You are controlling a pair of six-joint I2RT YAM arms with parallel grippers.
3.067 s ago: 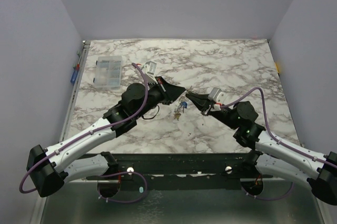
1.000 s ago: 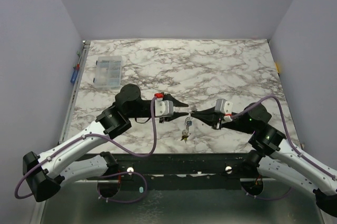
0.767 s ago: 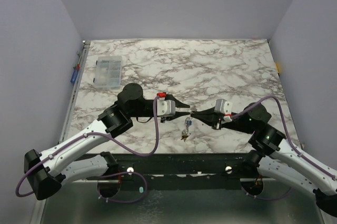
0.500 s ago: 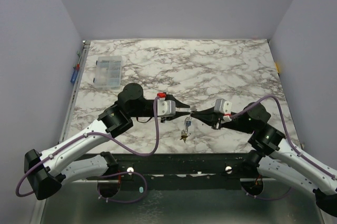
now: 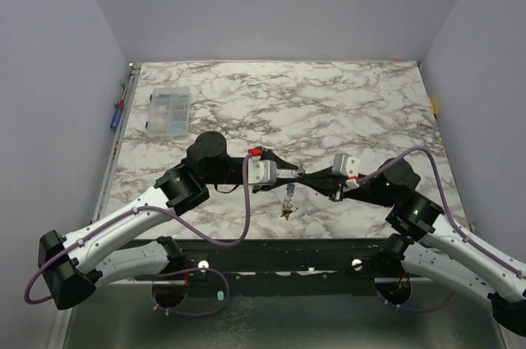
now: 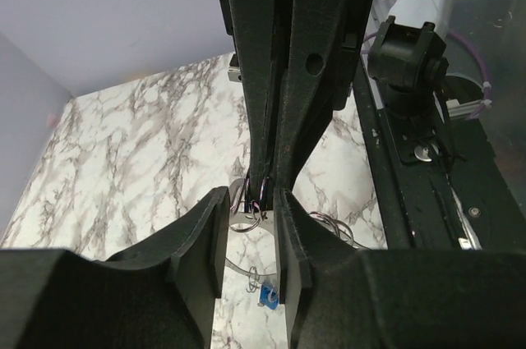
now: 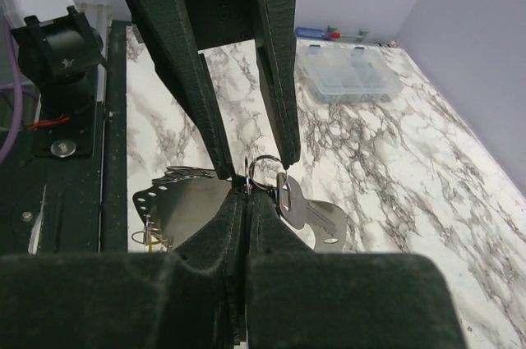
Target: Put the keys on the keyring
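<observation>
Above the near middle of the marble worktop, the right hand is clenched at its tips on the keyring, from which the keys dangle, while the left hand meets it head-on, fingers parted on either side of that ring.

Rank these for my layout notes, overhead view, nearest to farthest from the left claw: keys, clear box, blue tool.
1. Keys, hanging from the keyring right beside the left claw.
2. Clear box, back left of the table.
3. Blue tool, past the box at the table's left edge.
</observation>
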